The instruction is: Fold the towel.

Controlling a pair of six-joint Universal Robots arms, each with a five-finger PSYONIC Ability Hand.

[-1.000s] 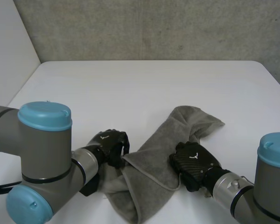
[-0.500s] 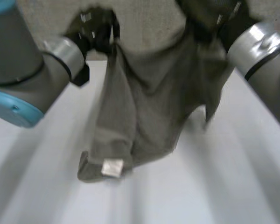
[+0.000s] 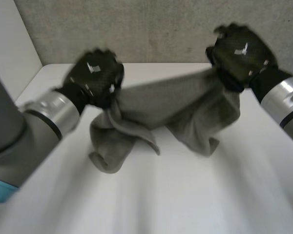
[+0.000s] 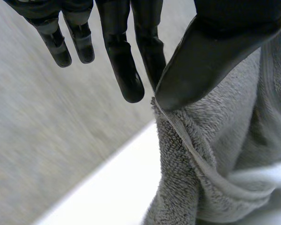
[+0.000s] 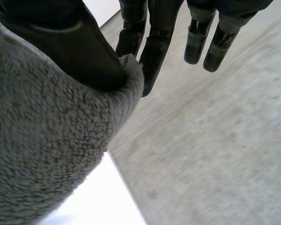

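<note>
The grey towel (image 3: 185, 107) hangs stretched between my two raised hands, and its lower folds hang above the white table (image 3: 195, 195). My left hand (image 3: 95, 78) holds one upper end. In the left wrist view its thumb (image 4: 215, 42) pinches the towel's hemmed edge (image 4: 178, 136) against a finger, while the other fingers stay straight. My right hand (image 3: 239, 56) holds the other upper end. In the right wrist view its thumb (image 5: 61, 37) presses the towel (image 5: 47, 140) against a finger.
A grey wall (image 3: 161, 29) stands just behind the table's far edge, close to both hands. A white side wall (image 3: 10, 53) rises at the left. Bare table surface lies in front of the towel.
Both hands have lifted the towel off the table, moved away from me and apart. The towel went from a crumpled heap to a band stretched between them.
</note>
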